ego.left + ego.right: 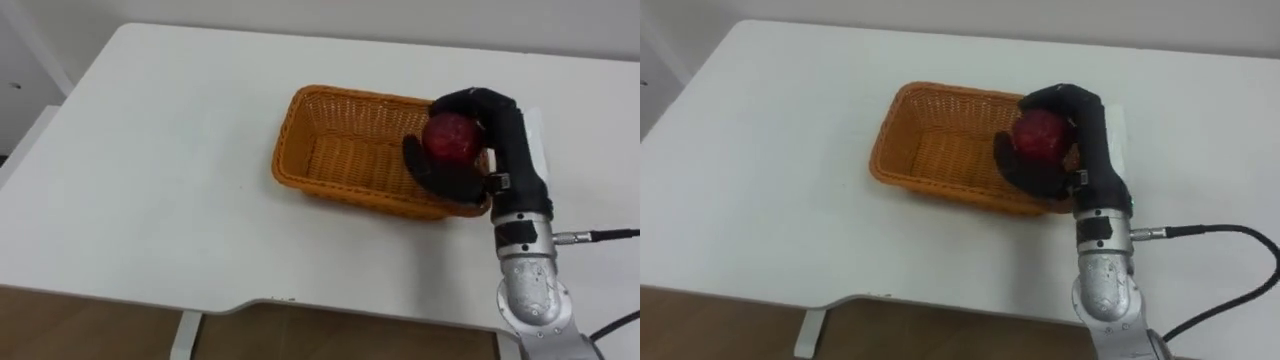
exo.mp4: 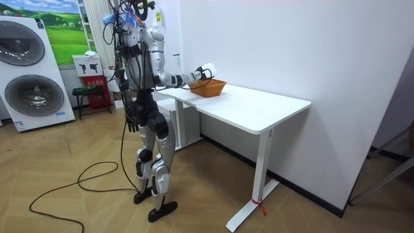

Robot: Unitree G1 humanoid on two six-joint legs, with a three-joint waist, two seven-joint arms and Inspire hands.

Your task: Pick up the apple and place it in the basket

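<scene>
A dark red apple (image 1: 453,136) (image 1: 1042,132) is held in my right hand (image 1: 462,172) (image 1: 1050,172), whose black fingers and thumb curl round it. The hand holds the apple over the right end of an orange wicker basket (image 1: 340,145) (image 1: 930,145) on the white table (image 1: 160,170). The basket's inside looks bare. In the room view I stand at the table's end near the room view's left, right arm stretched out to the basket (image 2: 208,87). My left hand (image 2: 131,123) hangs down at my side.
A flat white part of my right arm shows just beyond the basket's right end, partly behind my hand. Washing machines (image 2: 29,71) and a dark stool (image 2: 87,90) stand behind me in the room view.
</scene>
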